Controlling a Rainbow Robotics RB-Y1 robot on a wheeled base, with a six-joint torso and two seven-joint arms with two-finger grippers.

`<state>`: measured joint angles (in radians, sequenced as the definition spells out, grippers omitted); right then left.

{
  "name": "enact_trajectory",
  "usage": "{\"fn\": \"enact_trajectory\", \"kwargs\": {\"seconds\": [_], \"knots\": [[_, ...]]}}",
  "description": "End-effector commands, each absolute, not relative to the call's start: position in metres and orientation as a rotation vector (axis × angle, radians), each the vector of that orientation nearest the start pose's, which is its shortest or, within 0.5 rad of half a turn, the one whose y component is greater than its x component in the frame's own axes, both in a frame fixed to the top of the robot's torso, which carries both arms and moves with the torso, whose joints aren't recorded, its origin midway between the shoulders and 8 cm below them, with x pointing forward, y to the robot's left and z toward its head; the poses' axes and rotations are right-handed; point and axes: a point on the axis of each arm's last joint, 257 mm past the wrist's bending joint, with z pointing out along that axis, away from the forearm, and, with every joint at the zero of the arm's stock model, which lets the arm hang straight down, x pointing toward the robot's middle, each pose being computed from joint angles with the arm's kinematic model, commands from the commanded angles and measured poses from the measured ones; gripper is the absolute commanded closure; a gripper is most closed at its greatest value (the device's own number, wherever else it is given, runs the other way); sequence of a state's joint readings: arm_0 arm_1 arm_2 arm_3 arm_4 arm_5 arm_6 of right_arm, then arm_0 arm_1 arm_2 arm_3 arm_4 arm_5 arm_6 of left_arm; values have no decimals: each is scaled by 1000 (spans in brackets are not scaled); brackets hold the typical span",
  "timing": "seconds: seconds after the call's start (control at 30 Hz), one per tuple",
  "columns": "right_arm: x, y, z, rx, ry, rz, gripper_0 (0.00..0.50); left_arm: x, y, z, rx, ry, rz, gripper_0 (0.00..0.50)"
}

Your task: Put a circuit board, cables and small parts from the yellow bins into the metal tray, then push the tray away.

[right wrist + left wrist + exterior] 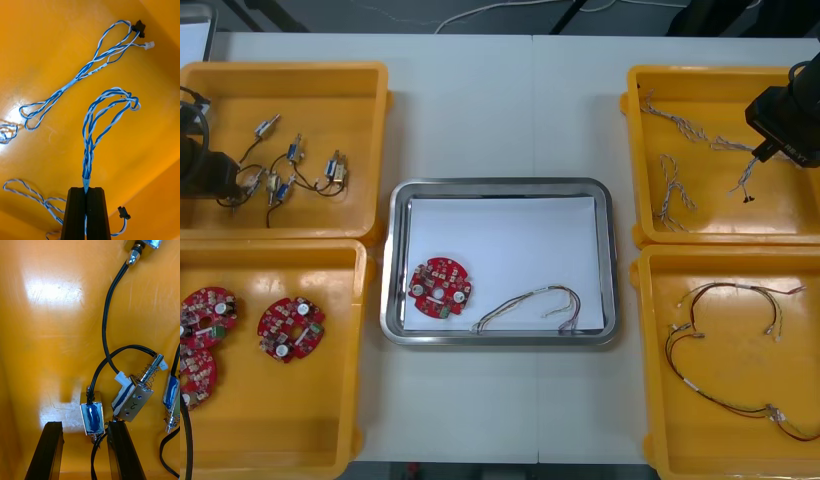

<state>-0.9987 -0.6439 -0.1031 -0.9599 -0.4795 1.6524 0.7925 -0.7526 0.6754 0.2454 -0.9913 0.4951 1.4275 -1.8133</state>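
My right gripper (768,150) hovers over the far right yellow bin (635,110), shut on a twisted blue and white cable (93,123) that hangs from its fingertips (743,183). More such cables (75,80) lie on the bin floor below. My left gripper (83,424) is low in the far left yellow bin (375,90), open, with a small metal part (92,418) between its fingers, close to one of them. In the front view it (220,180) sits beside several small metal parts (290,165). The metal tray (395,300), white inside, holds a red circuit board (440,285) and a cable (530,303).
The near left bin (330,440) holds three red circuit boards (292,328). The near right bin (655,440) holds black and red-yellow cables (725,345). Another small metal part (133,401) with a black lead lies just past my left fingers.
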Motion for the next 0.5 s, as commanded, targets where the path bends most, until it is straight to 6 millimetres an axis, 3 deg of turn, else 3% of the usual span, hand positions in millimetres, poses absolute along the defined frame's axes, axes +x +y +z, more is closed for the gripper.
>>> {"fn": "enact_trajectory", "kwargs": {"seconds": [0.03,0.5], "knots": [[568,-399,-106,1000,2524,130,500,572,458,-187,32,2605,73,154],[539,-379,-69,401,2703,-19,500,577,446,-197,23,2602,70,156]]}}
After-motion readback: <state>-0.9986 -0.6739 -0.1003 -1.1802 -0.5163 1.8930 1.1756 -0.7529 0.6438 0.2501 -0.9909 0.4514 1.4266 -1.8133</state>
